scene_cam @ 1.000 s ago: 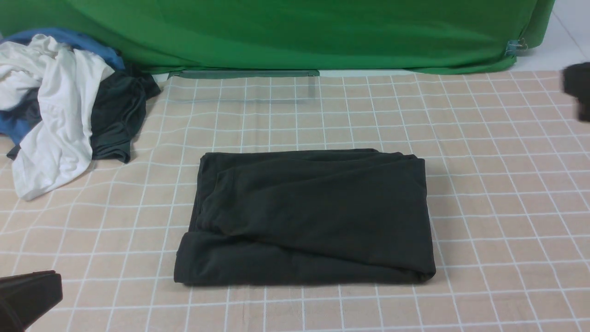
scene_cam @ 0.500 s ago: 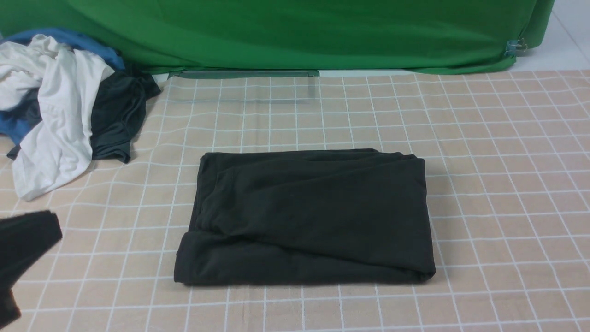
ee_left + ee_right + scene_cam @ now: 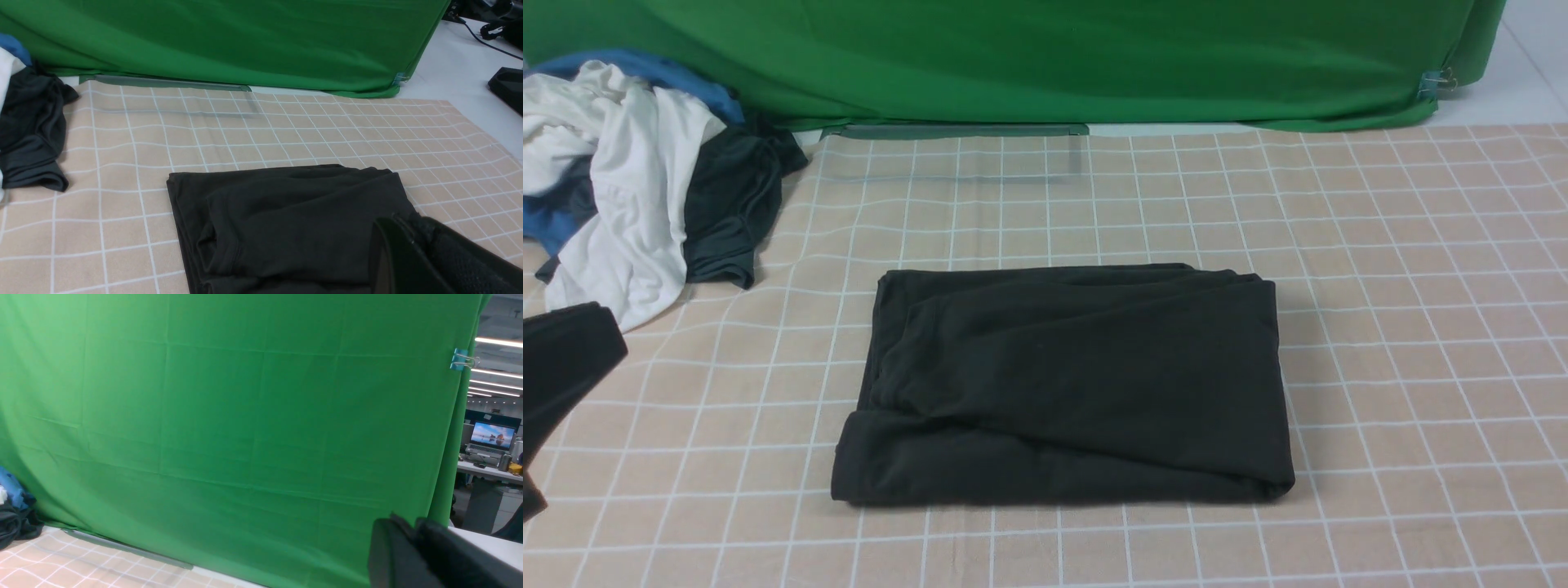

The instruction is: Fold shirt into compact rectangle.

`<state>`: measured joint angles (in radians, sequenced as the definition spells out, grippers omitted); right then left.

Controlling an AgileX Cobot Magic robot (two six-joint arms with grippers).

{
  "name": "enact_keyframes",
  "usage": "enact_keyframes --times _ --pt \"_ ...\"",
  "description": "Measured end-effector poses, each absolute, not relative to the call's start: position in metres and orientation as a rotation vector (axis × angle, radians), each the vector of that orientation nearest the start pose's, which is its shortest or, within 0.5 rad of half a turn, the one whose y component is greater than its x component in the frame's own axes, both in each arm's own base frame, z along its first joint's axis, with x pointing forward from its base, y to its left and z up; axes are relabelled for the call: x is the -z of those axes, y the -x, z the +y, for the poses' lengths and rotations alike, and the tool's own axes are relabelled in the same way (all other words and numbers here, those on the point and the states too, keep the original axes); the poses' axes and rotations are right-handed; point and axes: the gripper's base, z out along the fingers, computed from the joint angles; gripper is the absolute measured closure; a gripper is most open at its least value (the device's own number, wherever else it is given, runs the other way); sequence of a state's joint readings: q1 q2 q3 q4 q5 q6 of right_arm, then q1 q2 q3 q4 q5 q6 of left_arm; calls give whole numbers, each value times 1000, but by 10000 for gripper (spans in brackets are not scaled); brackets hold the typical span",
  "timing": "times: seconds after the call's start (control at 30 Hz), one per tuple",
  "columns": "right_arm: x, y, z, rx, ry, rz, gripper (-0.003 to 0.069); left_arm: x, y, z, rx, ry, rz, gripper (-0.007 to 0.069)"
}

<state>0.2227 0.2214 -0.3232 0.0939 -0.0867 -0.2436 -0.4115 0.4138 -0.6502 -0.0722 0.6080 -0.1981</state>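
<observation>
The black shirt [image 3: 1070, 384] lies folded into a rectangle in the middle of the checked tablecloth, with no print showing. It also fills the lower middle of the left wrist view as the shirt [image 3: 286, 220]. My left gripper [image 3: 605, 331] hovers at the left edge of the front view, well apart from the shirt, and its fingers [image 3: 392, 245] are pressed together with nothing between them. My right gripper [image 3: 404, 522] is outside the front view. It points at the green backdrop, raised off the table, its jaws slightly open and holding nothing.
A pile of clothes sits at the back left: a white garment [image 3: 621, 204], a dark teal-grey garment [image 3: 727, 204] and a blue one [image 3: 645, 69]. A green backdrop [image 3: 1045, 57] closes the far side. The checked tablecloth [image 3: 1421, 286] spreads around the shirt.
My left gripper has moved up from the near left corner along the left edge. The right gripper has left the front view at the right edge. The shirt has not moved.
</observation>
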Motion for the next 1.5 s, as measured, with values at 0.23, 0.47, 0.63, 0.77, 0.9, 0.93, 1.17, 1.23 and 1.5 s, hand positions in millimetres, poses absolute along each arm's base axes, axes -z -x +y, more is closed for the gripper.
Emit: enact_keyframes --times 0.23,0.47,0.63,0.77,0.9,0.93,1.17,1.23,1.5 --pt "-316 -61 13 -57 233 1274 530 -347 -67 -33 500 -175 1875 606" --pt "-316 -61 13 -57 233 1274 515 -348 -68 -32 446 -220 1854 606" --pt "-316 -61 13 -57 233 1274 512 -337 -63 -25 298 -288 1714 606" --pt "-316 -61 13 -57 233 1274 503 -306 -55 -15 162 -254 1559 606" --pt "-316 -61 13 -57 233 1274 495 -257 -54 -9 65 -183 1494 606" --pt "-316 -61 13 -57 233 1274 494 -240 -54 -7 37 -160 1503 606" --pt "-316 -61 13 -57 233 1274 477 -200 -56 -4 -18 -120 1608 606" --pt "-316 -61 13 -57 233 1274 474 -199 -56 -4 -19 -119 1627 606" --pt "-316 -61 13 -57 233 1274 451 -189 -56 -4 -18 -128 1722 606"
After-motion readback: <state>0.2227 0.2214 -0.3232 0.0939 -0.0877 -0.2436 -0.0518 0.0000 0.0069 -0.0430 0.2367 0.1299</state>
